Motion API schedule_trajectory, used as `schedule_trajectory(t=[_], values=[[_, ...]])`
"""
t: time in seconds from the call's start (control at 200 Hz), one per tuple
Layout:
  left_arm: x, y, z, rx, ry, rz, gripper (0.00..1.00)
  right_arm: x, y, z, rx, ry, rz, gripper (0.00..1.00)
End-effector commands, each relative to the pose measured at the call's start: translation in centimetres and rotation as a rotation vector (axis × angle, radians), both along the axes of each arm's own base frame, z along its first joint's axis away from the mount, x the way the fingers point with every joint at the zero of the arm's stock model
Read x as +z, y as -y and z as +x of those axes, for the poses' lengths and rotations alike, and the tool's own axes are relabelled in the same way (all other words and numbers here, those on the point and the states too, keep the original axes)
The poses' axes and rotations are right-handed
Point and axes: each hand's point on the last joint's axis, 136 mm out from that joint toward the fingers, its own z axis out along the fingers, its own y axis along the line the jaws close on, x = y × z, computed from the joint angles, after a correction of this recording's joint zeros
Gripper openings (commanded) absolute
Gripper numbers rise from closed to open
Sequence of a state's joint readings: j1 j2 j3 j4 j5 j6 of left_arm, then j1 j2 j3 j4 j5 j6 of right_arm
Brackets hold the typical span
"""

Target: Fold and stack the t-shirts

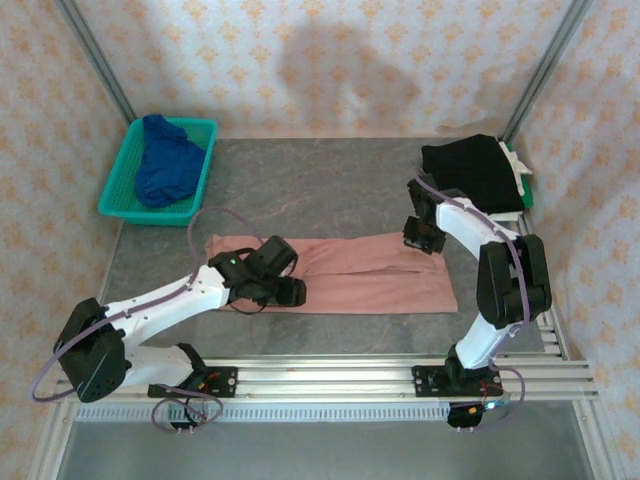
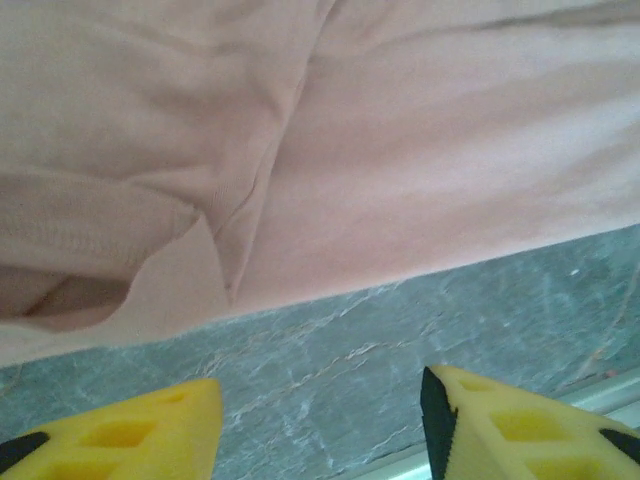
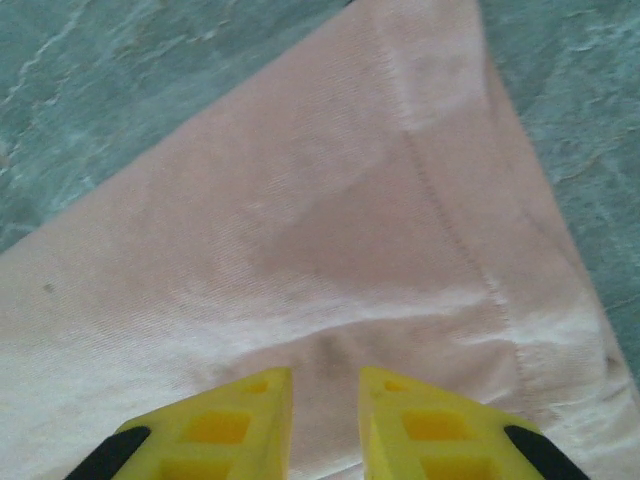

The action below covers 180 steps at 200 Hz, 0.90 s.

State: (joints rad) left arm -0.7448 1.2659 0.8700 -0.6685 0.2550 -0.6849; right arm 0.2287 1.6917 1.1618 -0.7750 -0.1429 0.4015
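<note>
A dusty-pink t-shirt point(image 1: 360, 275) lies folded into a long strip across the grey table point(image 1: 300, 190). My left gripper point(image 1: 285, 292) hovers at the shirt's near edge. In the left wrist view the left gripper point(image 2: 320, 410) is open, bare table between its fingers and the pink cloth point(image 2: 400, 150) just beyond. My right gripper point(image 1: 425, 240) hovers over the strip's far right corner. In the right wrist view the right gripper point(image 3: 325, 400) is partly open above the pink cloth point(image 3: 330, 200). A royal-blue t-shirt point(image 1: 165, 165) lies crumpled in the basket. A black t-shirt point(image 1: 475, 170) lies folded at the back right.
The teal mesh basket point(image 1: 120, 205) stands at the back left corner. Something green and white point(image 1: 518, 165) lies against the black shirt's right side. Aluminium rails point(image 1: 350, 375) run along the near edge. Patterned walls close in the back and both sides.
</note>
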Motion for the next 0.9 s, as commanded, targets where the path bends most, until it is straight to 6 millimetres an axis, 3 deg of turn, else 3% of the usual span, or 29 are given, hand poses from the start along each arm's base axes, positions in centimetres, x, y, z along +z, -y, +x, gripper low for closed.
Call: schedule_trajectory(t=[0.0, 0.17, 0.245, 0.335, 0.48, 0.646, 0.791, 0.896], values=[[1.2, -2.1, 3.5, 0.061, 0.050, 0.058, 0.57, 0.2, -2.0, 0.5, 0.027, 0.019, 0.019, 0.24], [-2.8, -6.5, 7.3, 0.184, -0.051, 0.241, 0.50, -0.7, -3.3, 1.0, 0.049, 0.014, -0.005, 0.24], [-4.9, -6.5, 7.3, 0.180, -0.117, 0.276, 0.45, -0.9, -3.6, 1.2, 0.051, 0.014, 0.001, 0.23], [-6.4, -5.1, 5.9, 0.158, -0.172, 0.234, 0.37, -1.0, -3.4, 1.1, 0.051, 0.013, -0.005, 0.23], [-6.1, -4.8, 2.0, 0.161, -0.168, 0.268, 0.36, -0.9, -3.2, 0.9, 0.057, 0.009, -0.020, 0.23], [-6.0, -3.7, -0.8, 0.173, -0.145, 0.219, 0.36, -1.5, -3.1, 1.0, 0.071, -0.011, -0.033, 0.23], [-6.7, -3.6, -2.0, 0.178, -0.164, 0.199, 0.37, -1.6, -3.1, 1.2, 0.078, -0.026, -0.044, 0.23], [-5.0, -4.1, -1.0, 0.168, -0.119, 0.225, 0.41, -1.1, -3.6, 1.2, 0.087, -0.009, -0.015, 0.23]])
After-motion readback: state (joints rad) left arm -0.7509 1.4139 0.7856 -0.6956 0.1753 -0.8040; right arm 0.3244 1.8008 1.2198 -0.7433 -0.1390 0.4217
